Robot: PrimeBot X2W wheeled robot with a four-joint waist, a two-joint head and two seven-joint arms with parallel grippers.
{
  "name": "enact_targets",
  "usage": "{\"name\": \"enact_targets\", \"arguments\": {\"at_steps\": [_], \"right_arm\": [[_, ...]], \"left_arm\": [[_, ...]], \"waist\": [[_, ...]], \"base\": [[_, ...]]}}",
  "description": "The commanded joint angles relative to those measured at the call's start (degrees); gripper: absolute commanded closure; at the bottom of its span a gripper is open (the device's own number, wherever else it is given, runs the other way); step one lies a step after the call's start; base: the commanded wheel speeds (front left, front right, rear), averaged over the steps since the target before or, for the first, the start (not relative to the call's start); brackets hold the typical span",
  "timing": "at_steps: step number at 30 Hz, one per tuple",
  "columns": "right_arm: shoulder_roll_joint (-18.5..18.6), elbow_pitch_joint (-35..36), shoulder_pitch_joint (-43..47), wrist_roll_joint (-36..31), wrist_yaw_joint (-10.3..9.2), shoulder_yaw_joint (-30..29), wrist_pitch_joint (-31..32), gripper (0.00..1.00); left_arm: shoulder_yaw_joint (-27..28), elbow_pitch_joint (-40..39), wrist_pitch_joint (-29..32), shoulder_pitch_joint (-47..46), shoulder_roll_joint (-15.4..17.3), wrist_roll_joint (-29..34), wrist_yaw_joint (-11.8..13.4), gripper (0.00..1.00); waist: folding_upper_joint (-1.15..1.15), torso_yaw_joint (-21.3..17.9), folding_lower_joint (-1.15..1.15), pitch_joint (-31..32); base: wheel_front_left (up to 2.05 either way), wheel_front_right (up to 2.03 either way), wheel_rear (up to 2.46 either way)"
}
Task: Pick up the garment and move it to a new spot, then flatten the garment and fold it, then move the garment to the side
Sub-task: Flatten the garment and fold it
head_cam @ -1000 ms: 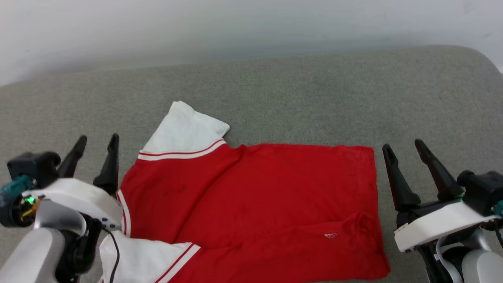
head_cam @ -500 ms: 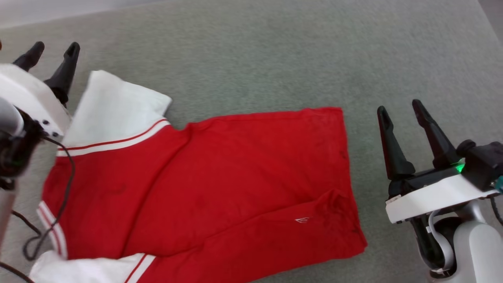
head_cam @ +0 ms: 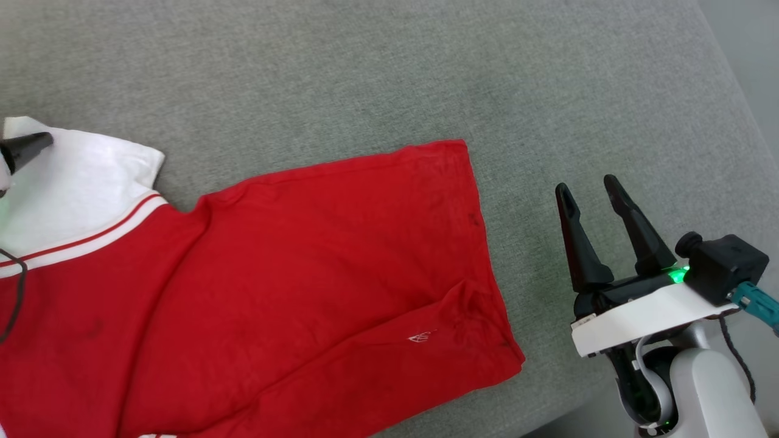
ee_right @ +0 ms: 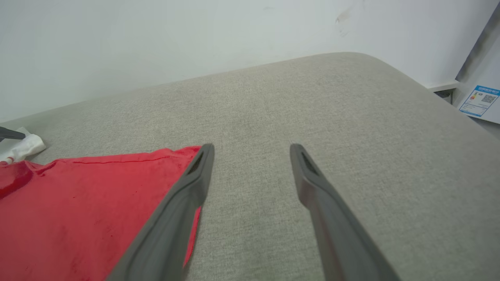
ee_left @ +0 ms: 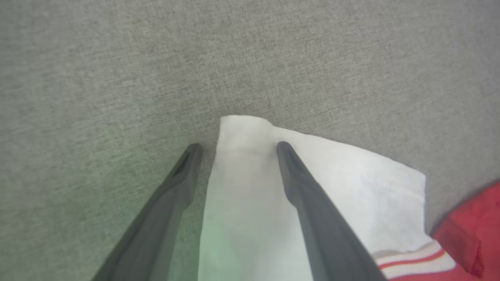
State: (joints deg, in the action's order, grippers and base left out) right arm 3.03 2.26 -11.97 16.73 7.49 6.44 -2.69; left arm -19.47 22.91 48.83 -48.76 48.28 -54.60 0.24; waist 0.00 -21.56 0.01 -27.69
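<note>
The garment (head_cam: 304,274) lies roughly flat, not yet folded; the left gripper (ee_left: 238,146) has jaws spread astride its white sleeve (ee_left: 250,203), the right gripper (head_cam: 587,188) spread and empty.

I had the head camera looking steeply down; the left wrist camera sat close over the same white sleeve (ee_left: 250,203).

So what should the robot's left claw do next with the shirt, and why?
Probably the left gripper should dip and pinch the garment's white sleeve: its open fingers straddle the sleeve's edge, one over cloth, one over the grey cushion.
</note>
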Motion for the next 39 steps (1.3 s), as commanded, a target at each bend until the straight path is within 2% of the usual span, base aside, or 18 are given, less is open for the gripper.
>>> {"name": "enact_targets", "arguments": {"at_steps": [1,6,7,8,9,12,16,22,29,35,39], "right_arm": [[-0.22,-0.58,-0.28,0.75,0.00,0.35,-0.68,0.00],[-0.22,-2.66,-0.97,2.10,0.00,1.01,-1.68,0.00],[-0.22,-3.02,-1.10,2.36,0.00,1.08,-1.70,0.00],[-0.23,-3.32,-1.29,2.48,0.00,1.10,-1.71,0.00],[-0.22,-3.55,-1.51,2.73,0.00,1.10,-1.68,0.00],[-0.23,-4.17,-2.32,3.76,0.00,1.24,-0.77,0.00],[-0.23,-5.95,-4.17,5.66,0.00,1.52,2.88,0.00],[3.59,-11.75,-9.53,9.52,0.00,2.56,14.97,0.00],[8.14,-17.27,-18.26,12.30,0.00,4.88,29.12,0.00],[9.77,-23.14,-25.10,12.98,0.00,8.07,38.50,0.00],[9.71,-28.67,-26.42,12.94,0.00,10.64,46.92,0.00]], "left_arm": [[0.02,0.83,1.29,-0.25,0.28,-0.72,0.49,0.00],[-1.13,4.00,7.78,3.46,-1.11,-3.85,2.66,0.00],[-1.29,4.37,9.16,4.47,-1.61,-4.63,3.31,0.48],[-1.35,4.48,10.14,5.37,-2.09,-5.43,3.77,0.78],[-1.18,4.24,10.38,6.00,-2.56,-5.99,4.35,1.00],[-0.72,2.79,7.81,6.35,-2.92,-5.41,4.64,1.00],[0.02,1.19,2.16,4.25,-2.86,-3.28,3.42,1.00],[-0.82,-0.21,-6.05,-0.43,-4.54,0.94,0.25,1.00],[-2.62,-1.93,-10.87,-3.33,-7.30,3.54,-2.48,1.00],[-3.71,-3.88,-12.72,-4.54,-8.97,4.19,-3.68,1.00],[-4.20,-4.70,-13.75,-4.58,-9.74,4.35,-4.24,1.00]], "waist": [[0.00,-1.05,-0.01,-1.08],[0.00,-1.81,-0.01,-1.73],[0.00,-1.91,-0.01,-1.75],[0.00,-1.97,-0.01,-1.74],[0.00,-1.98,-0.01,-1.70],[0.00,-1.72,-0.01,-1.29],[0.00,-0.31,-0.01,0.07],[0.00,3.80,-0.01,2.71],[0.00,9.09,-0.01,3.46],[0.00,12.41,-0.01,2.16],[0.00,13.87,-0.01,1.53]], "base": [[0.00,0.00,0.00],[0.00,0.00,0.00],[0.00,0.00,0.00],[0.00,0.00,0.00],[0.00,0.00,0.00],[0.00,0.00,0.00],[0.00,0.00,0.00],[0.00,0.00,0.00],[0.00,0.00,0.00],[0.00,0.00,0.00],[0.00,0.00,0.00]]}}
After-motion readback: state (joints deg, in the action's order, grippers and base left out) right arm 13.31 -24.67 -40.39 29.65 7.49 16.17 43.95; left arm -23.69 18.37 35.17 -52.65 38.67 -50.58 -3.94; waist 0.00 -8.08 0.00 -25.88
